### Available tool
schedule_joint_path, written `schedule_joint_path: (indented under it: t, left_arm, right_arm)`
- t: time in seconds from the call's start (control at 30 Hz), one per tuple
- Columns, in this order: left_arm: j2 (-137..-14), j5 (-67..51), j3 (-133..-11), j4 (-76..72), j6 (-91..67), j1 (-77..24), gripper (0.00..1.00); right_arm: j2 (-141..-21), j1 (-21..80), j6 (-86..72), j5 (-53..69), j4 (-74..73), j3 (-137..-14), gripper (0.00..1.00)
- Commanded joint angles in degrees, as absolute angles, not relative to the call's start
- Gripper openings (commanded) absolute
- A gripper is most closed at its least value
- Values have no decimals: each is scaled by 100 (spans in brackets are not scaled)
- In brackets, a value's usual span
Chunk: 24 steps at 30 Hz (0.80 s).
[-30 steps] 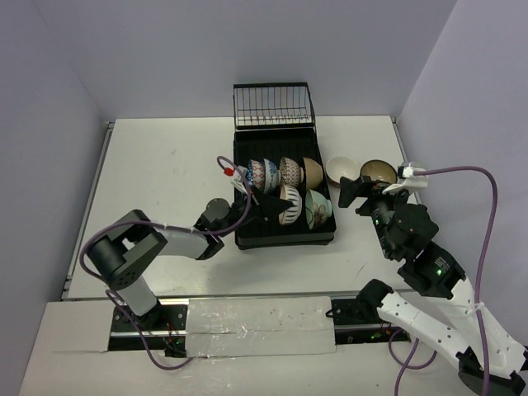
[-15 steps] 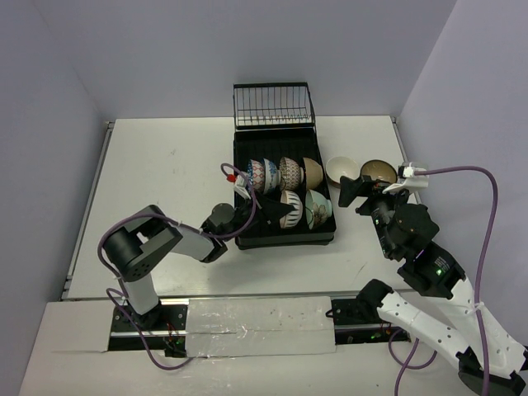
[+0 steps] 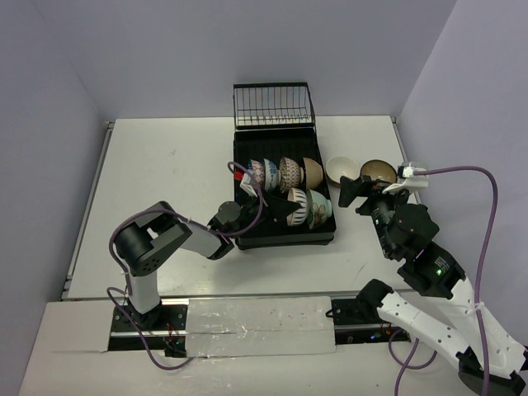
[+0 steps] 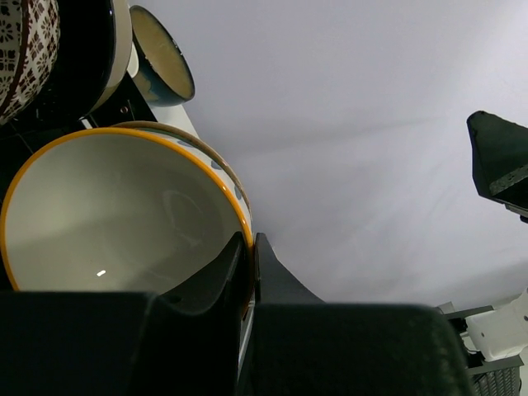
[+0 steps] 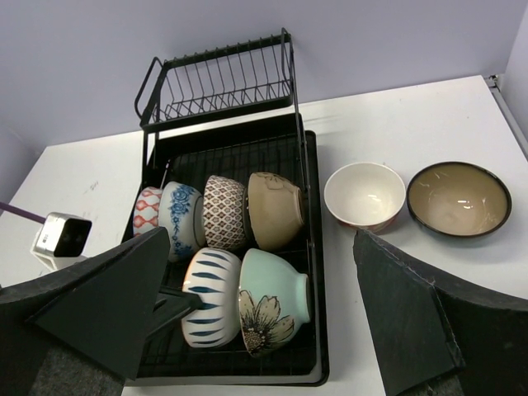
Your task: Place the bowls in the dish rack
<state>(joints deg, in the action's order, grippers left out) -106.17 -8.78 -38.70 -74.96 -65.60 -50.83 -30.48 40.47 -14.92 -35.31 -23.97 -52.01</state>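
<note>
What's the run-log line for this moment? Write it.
left gripper: shut on orange-rimmed bowl rim, in rack | right gripper: open, empty | outside rack: white bowl, brown bowl

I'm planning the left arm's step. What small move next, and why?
Probably open the left gripper: its fingers pinch the rim of the striped bowl, which already stands on edge in the dish rack beside the green flowered bowl.

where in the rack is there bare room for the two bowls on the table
Bare ribbed floor lies in the dish rack between the wire basket and the back row of four bowls. The front is crowded: striped bowl, green bowl, and the left claw shut on the striped one.
</note>
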Motion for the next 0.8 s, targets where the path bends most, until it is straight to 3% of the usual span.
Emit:
schedule_joint_path:
  t: [0.0, 0.77]
  left_arm:
    - [-10837, -932, -3990, -10494, -6679, -5115, 0]
    - [-10969, -756, -4114, -10652, -6539, -5212, 0]
  right_arm:
    - [-3015, 4017, -1450, -3586, -2197, -5133, 100]
    - [-2927, 4017, -1503, -3498, -2197, -5080, 100]
